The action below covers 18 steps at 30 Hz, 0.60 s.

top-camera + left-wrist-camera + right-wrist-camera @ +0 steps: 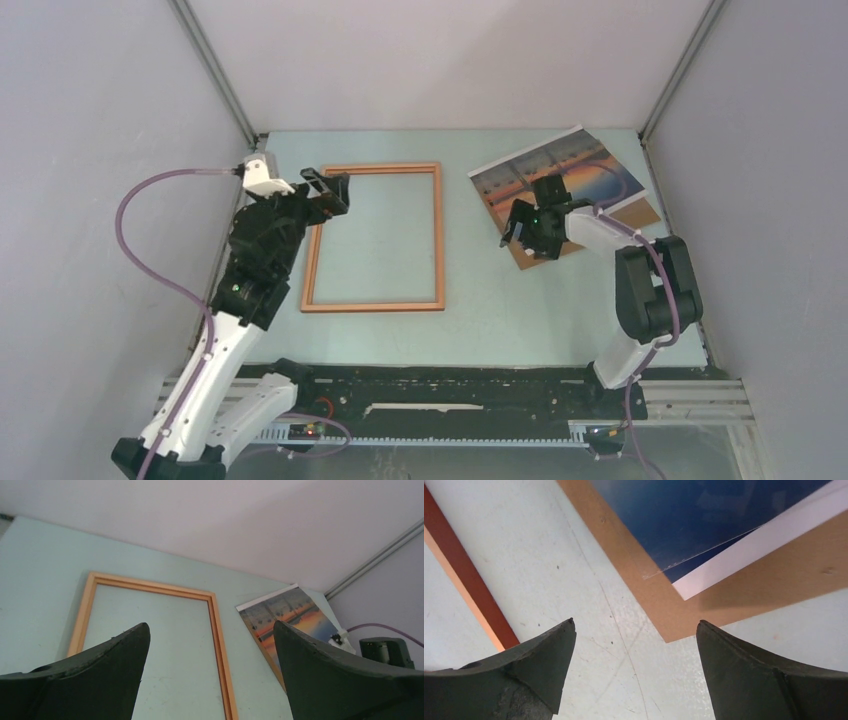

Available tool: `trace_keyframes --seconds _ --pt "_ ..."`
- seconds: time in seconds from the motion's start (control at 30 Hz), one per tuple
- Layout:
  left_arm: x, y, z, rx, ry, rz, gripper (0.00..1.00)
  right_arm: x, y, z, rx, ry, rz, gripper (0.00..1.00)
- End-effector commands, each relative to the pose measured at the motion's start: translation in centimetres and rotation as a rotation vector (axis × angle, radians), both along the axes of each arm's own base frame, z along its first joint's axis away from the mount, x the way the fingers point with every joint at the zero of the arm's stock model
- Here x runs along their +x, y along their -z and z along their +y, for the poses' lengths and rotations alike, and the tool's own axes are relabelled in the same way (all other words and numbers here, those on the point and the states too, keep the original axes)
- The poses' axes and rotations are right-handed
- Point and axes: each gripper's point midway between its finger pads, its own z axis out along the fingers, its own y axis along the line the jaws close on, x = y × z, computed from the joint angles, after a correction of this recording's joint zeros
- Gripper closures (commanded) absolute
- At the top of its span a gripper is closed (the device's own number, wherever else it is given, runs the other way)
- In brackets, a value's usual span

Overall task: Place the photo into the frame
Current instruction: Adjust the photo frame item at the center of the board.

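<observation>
— pale green tabletop, grey walls on three sides. where does the frame sit?

— the frame lies flat, left of the middle, long sides running away from the arms. green tabletop shows through its opening.

— and the photo?

— the photo is well apart from the frame, at the far right, turned at an angle, picture side up. it lies on a brown backing board. the board shows past the photo along its right side and at its near corner. the photo's far corner reaches the back wall.

— what about the left hand?

— the left hand hangs over the frame's far left corner. its jaws are spread wide with nothing between them. its own camera looks past both dark fingers across the frame toward the photo.

— and the right one?

— the right hand is over the near left corner of the board, just beside the photo's edge. the jaws are wide and hold nothing. its wrist view shows that board corner between the fingers, the photo's white border casting a thin shadow on the brown, and one rail of the frame at the left edge. i can't tell whether the fingertips touch the tabletop.

— anything else?

— a purple cable loops out beside the left arm.
</observation>
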Motion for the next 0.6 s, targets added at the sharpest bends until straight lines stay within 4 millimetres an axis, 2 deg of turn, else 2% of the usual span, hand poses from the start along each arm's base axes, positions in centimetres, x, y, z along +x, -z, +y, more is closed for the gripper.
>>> trace_keyframes --seconds 0.0,0.13,0.33,0.47,0.57 --pt "0.4 -1.5 -1.7 -0.104 0.051 0.016 0.0 2.8 -4.7 -2.5 -0.124 0.148 -0.11 0.01" --pt "1.8 0.2 -4.1 -0.21 0.089 0.068 0.0 5.4 -6.2 -2.9 -0.131 0.215 -0.133 0.01" --pt "5.6 1.7 -8.9 -0.192 0.155 0.113 0.0 8.4 -7.6 -5.0 -0.06 0.285 -0.18 0.01" --pt "8.9 2.4 -13.6 -0.127 0.24 0.106 0.0 10.6 -8.9 -6.5 0.08 0.289 -0.226 0.03" --pt "11.4 3.8 -18.0 -0.072 0.328 0.126 0.0 12.5 -9.8 -9.5 0.112 0.333 -0.268 0.03"
